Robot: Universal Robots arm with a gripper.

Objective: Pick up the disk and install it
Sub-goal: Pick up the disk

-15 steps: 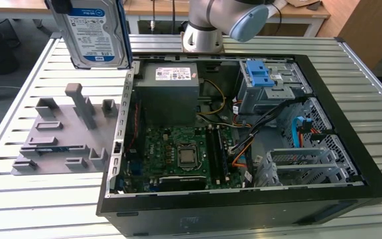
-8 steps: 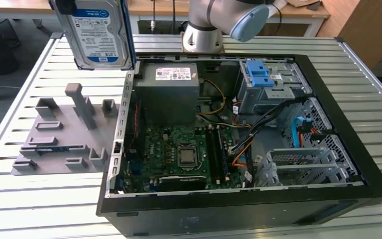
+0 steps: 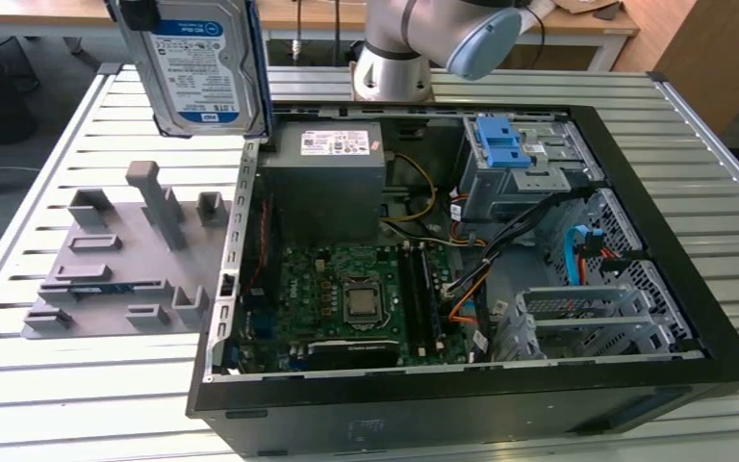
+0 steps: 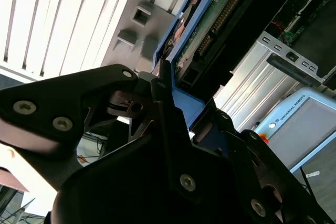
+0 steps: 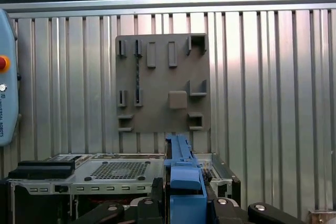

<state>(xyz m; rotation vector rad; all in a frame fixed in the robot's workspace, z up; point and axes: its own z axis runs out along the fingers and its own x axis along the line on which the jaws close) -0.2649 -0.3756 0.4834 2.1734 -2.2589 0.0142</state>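
Observed: disk [image 3: 203, 67] upright, label showing, raised clear of the slatted surface [image 3: 62, 404], above the far corner of the open computer case [image 3: 472, 289], beside the grey fixture plate [image 3: 126, 260]. Fingers [image 4: 164, 108] clamped on its blue bracket [image 5: 184, 182].

A blue-and-white printed label covers the disk [image 3: 196, 67] face, a bold heading over fine lines. A white sticker [image 3: 334, 144] (small print) sits on the grey box [image 3: 331, 197], and lettering runs along the pale-blue pendant [image 5: 6, 77] edge in the first wrist view.

Top of disk [image 3: 203, 69] beyond exterior view's edge
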